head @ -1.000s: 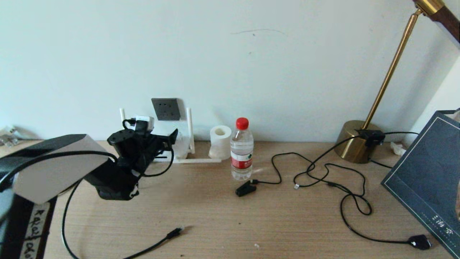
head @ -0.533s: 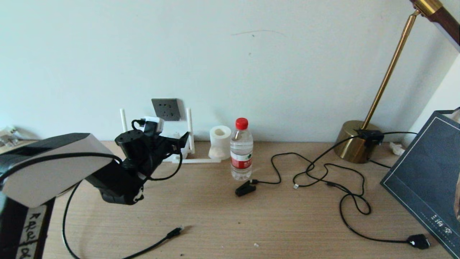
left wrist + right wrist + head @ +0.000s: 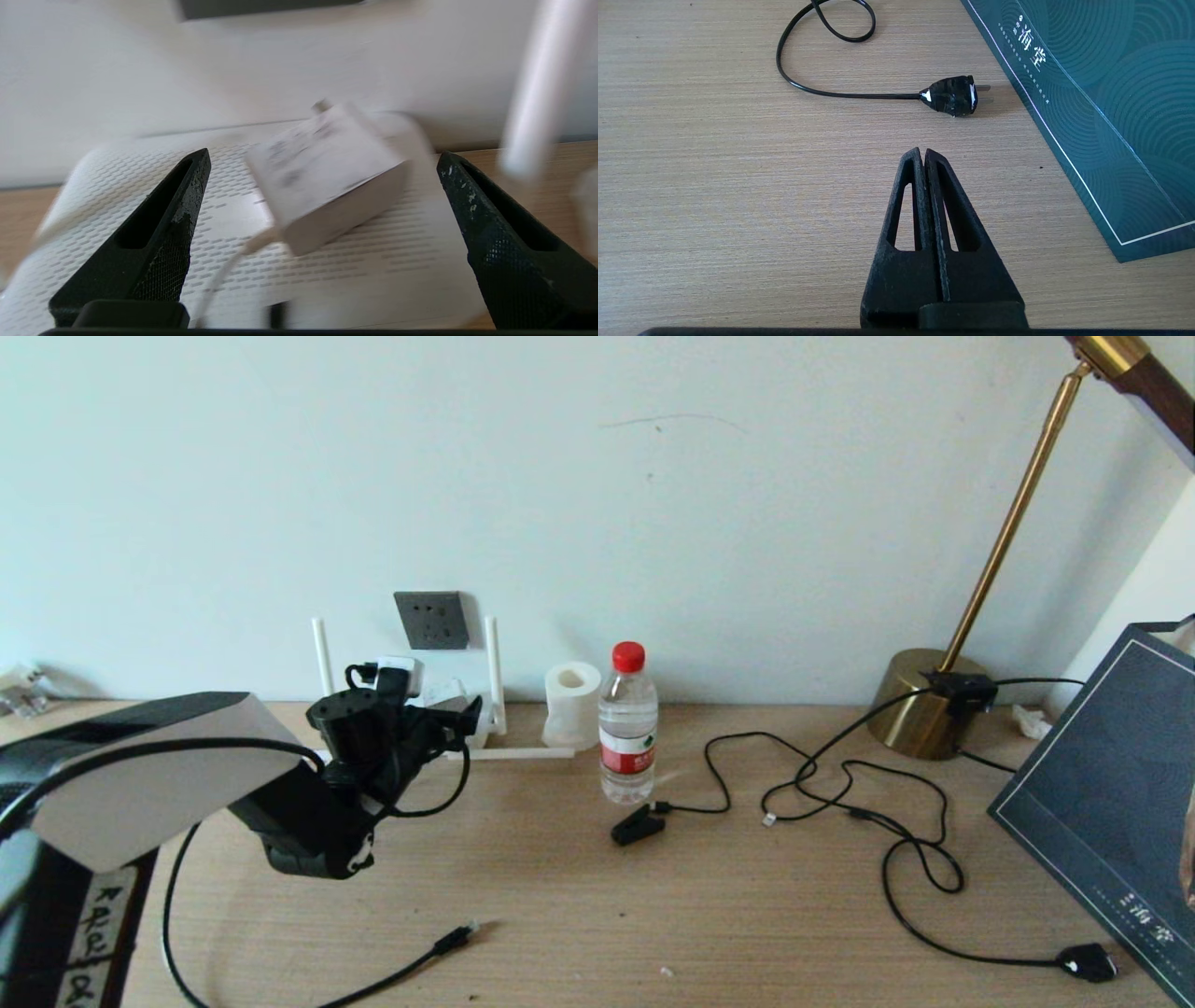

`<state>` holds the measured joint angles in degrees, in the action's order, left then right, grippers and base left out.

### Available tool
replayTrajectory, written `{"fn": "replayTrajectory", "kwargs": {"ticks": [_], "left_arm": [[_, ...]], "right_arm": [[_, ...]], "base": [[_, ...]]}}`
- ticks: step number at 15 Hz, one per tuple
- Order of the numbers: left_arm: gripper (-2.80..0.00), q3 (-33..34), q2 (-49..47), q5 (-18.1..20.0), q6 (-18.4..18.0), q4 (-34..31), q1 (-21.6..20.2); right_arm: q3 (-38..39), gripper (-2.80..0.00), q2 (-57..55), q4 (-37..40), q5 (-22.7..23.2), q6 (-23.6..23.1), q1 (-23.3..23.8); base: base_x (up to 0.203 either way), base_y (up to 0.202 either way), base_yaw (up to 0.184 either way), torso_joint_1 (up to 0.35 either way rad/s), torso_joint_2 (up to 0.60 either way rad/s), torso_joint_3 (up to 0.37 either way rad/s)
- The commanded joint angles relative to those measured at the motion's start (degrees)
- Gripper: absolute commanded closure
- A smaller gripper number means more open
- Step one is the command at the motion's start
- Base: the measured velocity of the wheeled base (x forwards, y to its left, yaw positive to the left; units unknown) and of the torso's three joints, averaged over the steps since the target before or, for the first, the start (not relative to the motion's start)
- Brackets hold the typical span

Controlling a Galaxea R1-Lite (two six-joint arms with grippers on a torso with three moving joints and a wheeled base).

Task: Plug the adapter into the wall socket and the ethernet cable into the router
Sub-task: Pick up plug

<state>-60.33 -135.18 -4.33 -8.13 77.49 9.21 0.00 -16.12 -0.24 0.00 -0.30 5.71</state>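
Observation:
My left gripper (image 3: 323,156) is open above the white router (image 3: 373,275), at the back left of the desk (image 3: 439,714). The white adapter (image 3: 327,172) lies tilted on the router's vented top, between my fingers and touching neither, with its thin white cord trailing toward me. The dark grey wall socket (image 3: 431,619) sits on the wall just above, between two upright antennas (image 3: 491,663). The black ethernet cable's connector (image 3: 457,938) lies on the desk near the front. My right gripper (image 3: 923,151) is shut and empty over bare desk.
A water bottle (image 3: 627,728) and a paper roll (image 3: 571,705) stand right of the router. A black clip plug (image 3: 637,824), a looping thin black cord (image 3: 840,793) with a chunky plug (image 3: 952,95), a brass lamp base (image 3: 924,705) and a dark box (image 3: 1111,803) fill the right side.
My left arm has moved right toward the router and then settled slightly lower. The right arm has not moved.

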Motion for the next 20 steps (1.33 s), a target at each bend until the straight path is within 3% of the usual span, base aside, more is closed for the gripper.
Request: {"fn": "replayTrajectory", "kwargs": {"ticks": [1, 3, 4, 13, 17, 20], "left_arm": [[-2.8, -0.14, -0.52, 0.01, -0.04, 0.47, -0.53], [-2.8, -0.14, -1.04, 0.1, -0.04, 0.47, -0.69], [0.0, -0.14, -1.13, 0.11, -0.04, 0.53, -0.78], [0.0, 0.46, 0.73, 0.46, 0.13, 0.66, -0.75], [0.0, 7.62, 10.21, 2.38, 0.12, -0.32, -0.65], [0.0, 14.9, 20.75, 3.44, 0.13, -5.51, -0.61]], "right_arm": [[0.0, 0.0, -0.06, -0.02, 0.0, -0.05, 0.01], [0.0, 0.0, -0.06, -0.02, 0.0, -0.05, 0.01], [0.0, 0.0, -0.06, -0.02, 0.0, -0.05, 0.01], [0.0, 0.0, -0.06, -0.02, 0.0, -0.05, 0.01], [0.0, 0.0, 0.03, -0.02, 0.0, -0.05, 0.01], [0.0, 0.0, -0.06, -0.02, 0.0, -0.05, 0.01]], "base": [[0.0, 0.0, 0.0, 0.0, 0.0, 0.0], [0.0, 0.0, 0.0, 0.0, 0.0, 0.0], [0.0, 0.0, 0.0, 0.0, 0.0, 0.0], [0.0, 0.0, 0.0, 0.0, 0.0, 0.0], [0.0, 0.0, 0.0, 0.0, 0.0, 0.0], [0.0, 0.0, 0.0, 0.0, 0.0, 0.0]]}}
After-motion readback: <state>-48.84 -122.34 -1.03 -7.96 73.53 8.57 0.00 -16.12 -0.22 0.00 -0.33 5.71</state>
